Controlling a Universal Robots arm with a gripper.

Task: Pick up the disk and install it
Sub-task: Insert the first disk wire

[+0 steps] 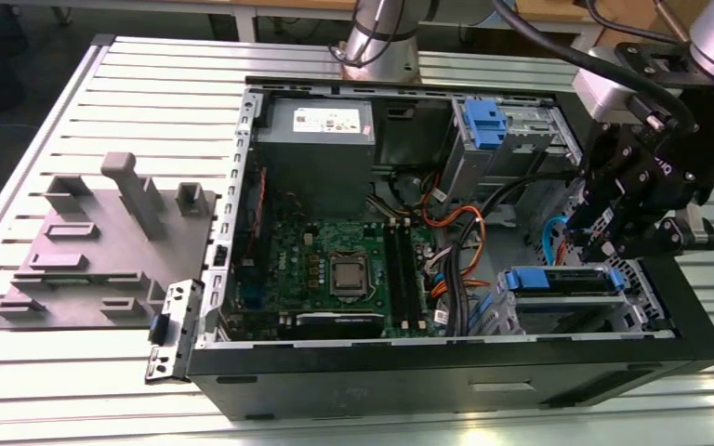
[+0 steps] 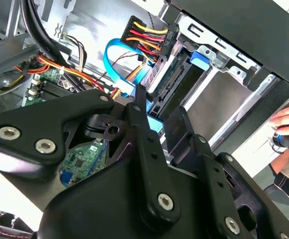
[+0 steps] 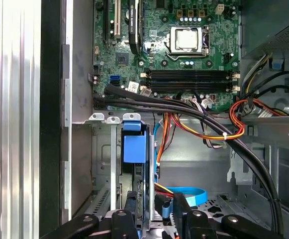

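Ribbed metal table (image 1: pixel 59 121), perhaps aluminium

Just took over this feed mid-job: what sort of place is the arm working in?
Likely a robotics lab or test bench: an open computer case lies on a slatted metal table, a grey fixture block beside it, and the gripper sits by the drive bay.

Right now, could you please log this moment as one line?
claw: open, empty | disk: on edge, in bay | case: open

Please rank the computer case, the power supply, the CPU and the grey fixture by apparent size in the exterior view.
1. Computer case
2. Grey fixture
3. Power supply, clearly smaller than the fixture
4. CPU, smallest by far
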